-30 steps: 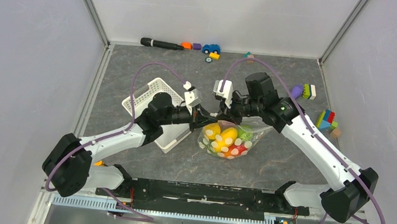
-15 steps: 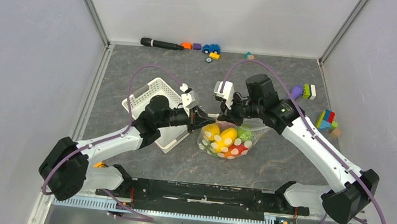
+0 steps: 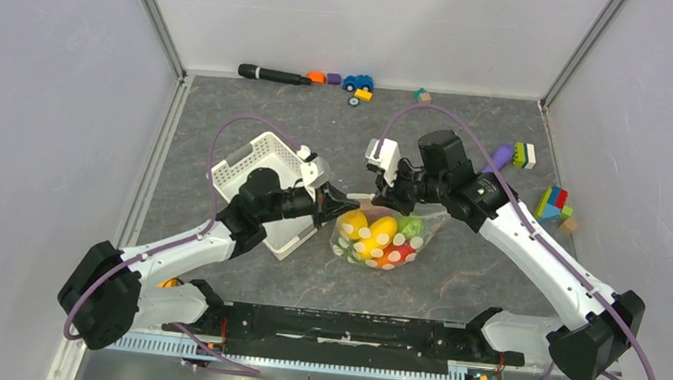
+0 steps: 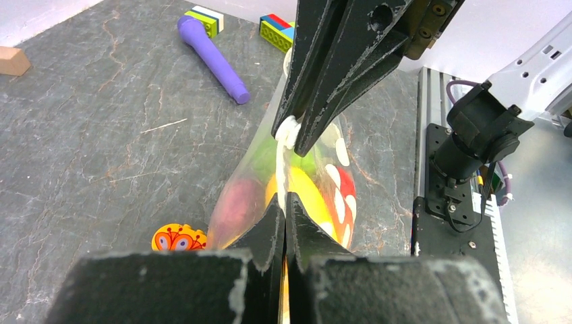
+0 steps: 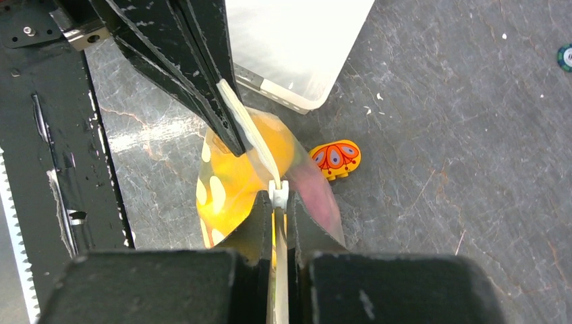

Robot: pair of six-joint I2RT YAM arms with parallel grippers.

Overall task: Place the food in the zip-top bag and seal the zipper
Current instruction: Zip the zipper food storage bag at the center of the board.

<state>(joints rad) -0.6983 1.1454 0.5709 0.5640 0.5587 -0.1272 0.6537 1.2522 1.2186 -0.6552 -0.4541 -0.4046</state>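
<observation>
While the left tool (image 4: 284,206) pinches one end of the zipper (image 5: 260,154), the right tool (image 5: 276,202) pinches the slider.

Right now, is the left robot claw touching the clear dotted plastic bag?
Touching. The left wrist view shows the left gripper pinched shut on the top edge of the clear dotted plastic bag, with no gap.
</observation>
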